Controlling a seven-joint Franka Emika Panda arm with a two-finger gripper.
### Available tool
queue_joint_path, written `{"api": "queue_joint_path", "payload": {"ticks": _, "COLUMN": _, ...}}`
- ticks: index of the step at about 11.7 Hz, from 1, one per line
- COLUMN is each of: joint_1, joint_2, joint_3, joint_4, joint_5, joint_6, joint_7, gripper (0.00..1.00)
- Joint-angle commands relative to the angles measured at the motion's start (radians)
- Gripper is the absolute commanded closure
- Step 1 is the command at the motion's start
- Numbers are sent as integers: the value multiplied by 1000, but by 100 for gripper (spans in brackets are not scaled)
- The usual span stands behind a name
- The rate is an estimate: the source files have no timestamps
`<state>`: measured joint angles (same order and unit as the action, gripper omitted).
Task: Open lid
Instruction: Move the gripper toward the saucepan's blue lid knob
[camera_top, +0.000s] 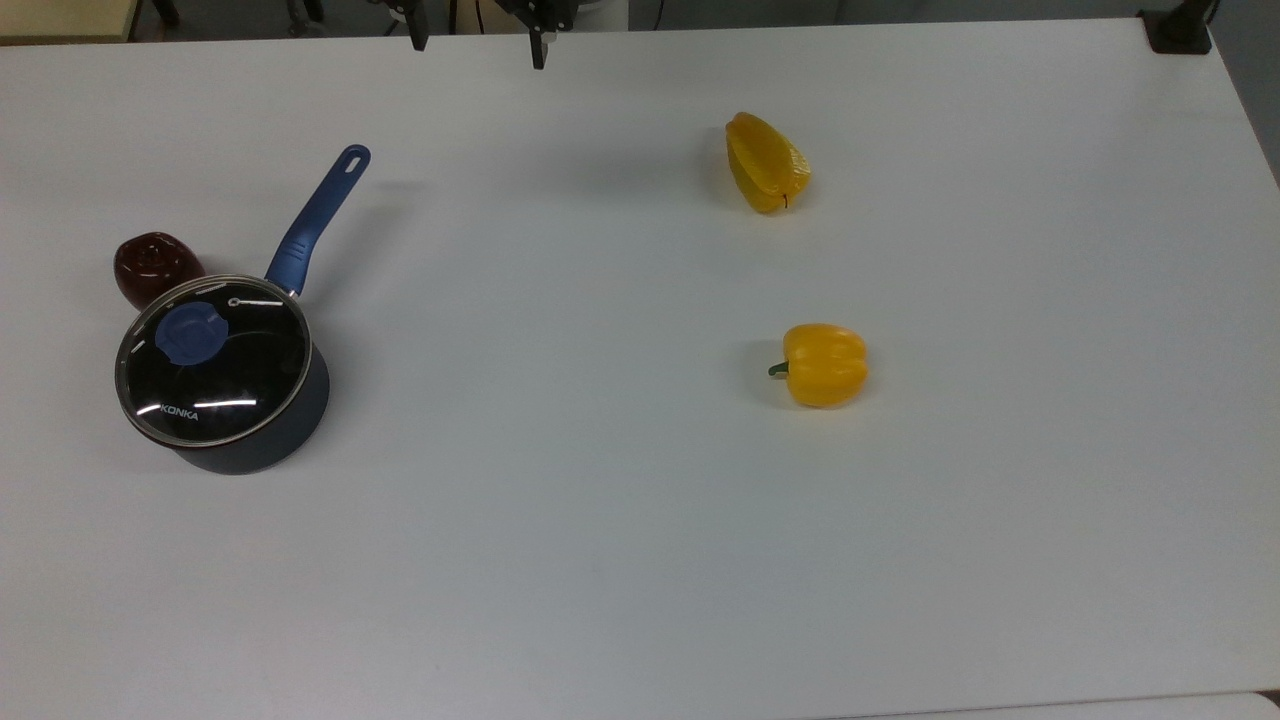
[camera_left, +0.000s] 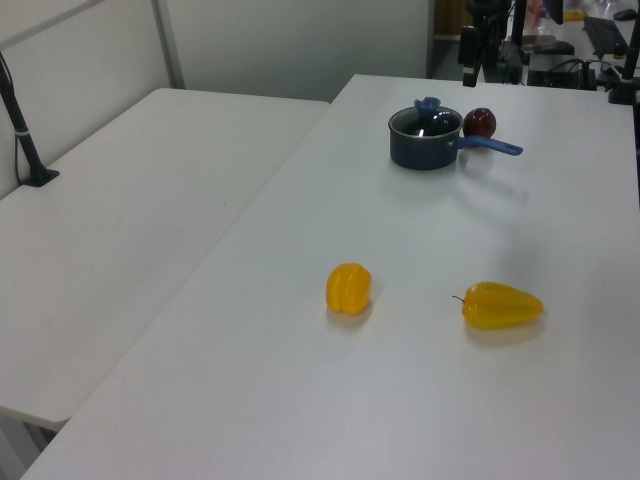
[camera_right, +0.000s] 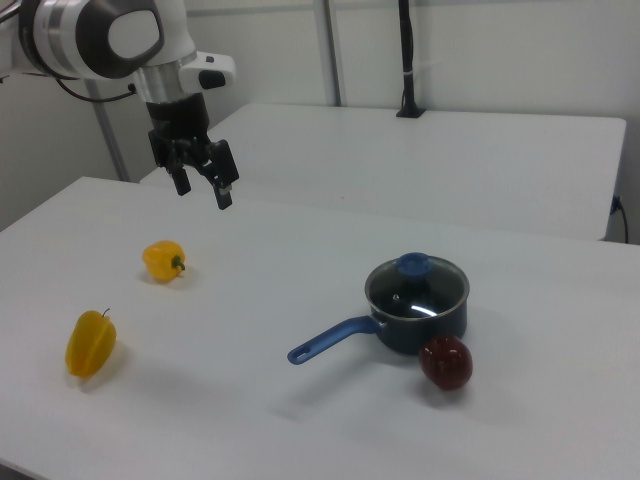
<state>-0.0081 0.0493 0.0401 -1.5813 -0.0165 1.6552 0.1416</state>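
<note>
Right view shows the gripper hanging high above the table, jaws spread apart and holding nothing, well away from the pan. The lid sits closed on the pan, its blue knob standing up at the centre. In the top view the lid lies at the top view's left, with the knob and white lettering plain through the glass, the pan's handle pointing up and away, and a dark red fruit touching or just beside the pan's rim. Two yellow peppers lie well apart from it.

The task looks barely begun: this is the approach step. The next move calls for travelling over the knob, descending with jaws open to straddle it, closing, then lifting straight up.
</note>
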Motion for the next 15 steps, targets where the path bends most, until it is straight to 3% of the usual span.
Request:
{"api": "queue_joint_path", "payload": {"ticks": 1, "joint_1": 2, "joint_2": -17, "joint_3": -8, "joint_4": -19, "joint_5": 12, "joint_6": 20, "joint_7": -24, "gripper": 0}}
{"api": "queue_joint_path", "payload": {"ticks": 5, "joint_1": -10, "joint_2": -2, "joint_3": -19, "joint_4": 10, "joint_5": 10, "joint_6": 20, "joint_7": -24, "gripper": 0}}
{"api": "queue_joint_path", "payload": {"ticks": 9, "joint_1": -148, "joint_2": 66, "joint_3": -25, "joint_4": 70, "joint_5": 26, "joint_6": 56, "joint_7": -25, "gripper": 0}}
{"api": "queue_joint_path", "payload": {"ticks": 12, "joint_1": -220, "joint_2": 156, "joint_3": -28, "joint_4": 70, "joint_5": 6, "joint_6": 309, "joint_7": -30, "gripper": 0}}
{"api": "queue_joint_path", "payload": {"ticks": 15, "joint_1": -248, "joint_2": 242, "joint_3": -28, "joint_4": 66, "joint_5": -5, "joint_6": 516, "joint_7": -73, "gripper": 0}}
